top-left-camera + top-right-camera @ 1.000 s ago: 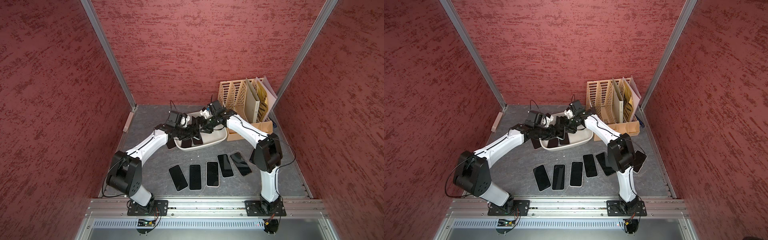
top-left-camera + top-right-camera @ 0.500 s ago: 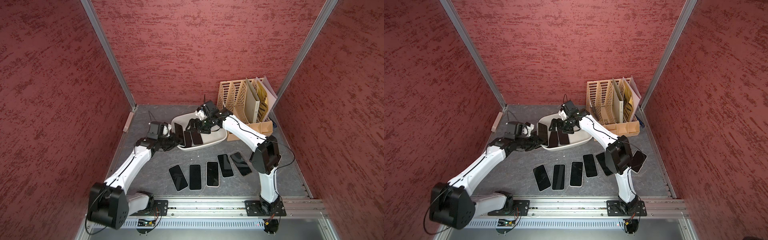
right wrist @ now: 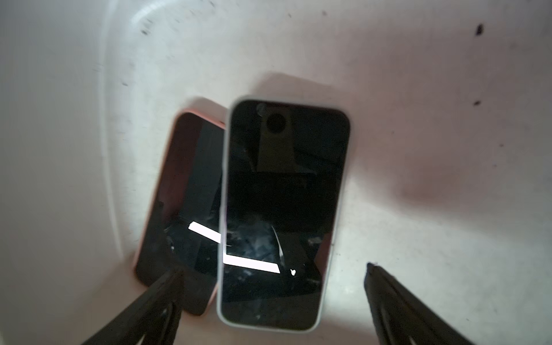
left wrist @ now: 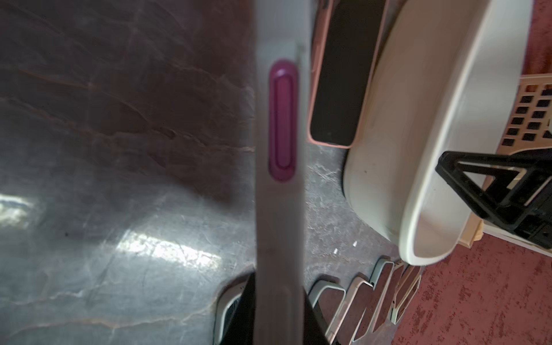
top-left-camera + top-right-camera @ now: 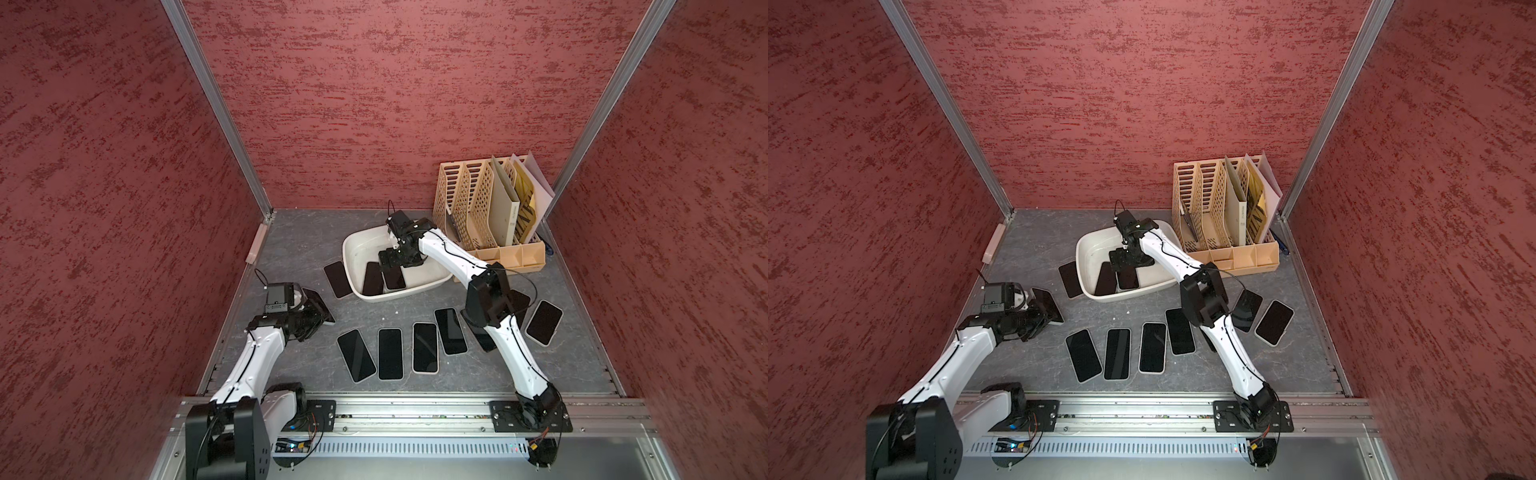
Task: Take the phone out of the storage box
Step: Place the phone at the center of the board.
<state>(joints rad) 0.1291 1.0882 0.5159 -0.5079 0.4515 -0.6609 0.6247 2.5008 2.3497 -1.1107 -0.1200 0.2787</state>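
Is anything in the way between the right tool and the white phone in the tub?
Nothing covers the white phone; the open right tool hangs above it inside the storage box. But the pink phone lies against its side, under one finger, and may hinder closing.

You have two phones [image 5: 372, 277] under the right gripper [image 5: 390, 264] in the one storage box [image 5: 353, 253], one phone [image 5: 322, 303] clamped in the left gripper [image 5: 313, 319], eight more phones on the table [image 5: 299, 241] around them, and one file organizer [image 5: 469, 203].
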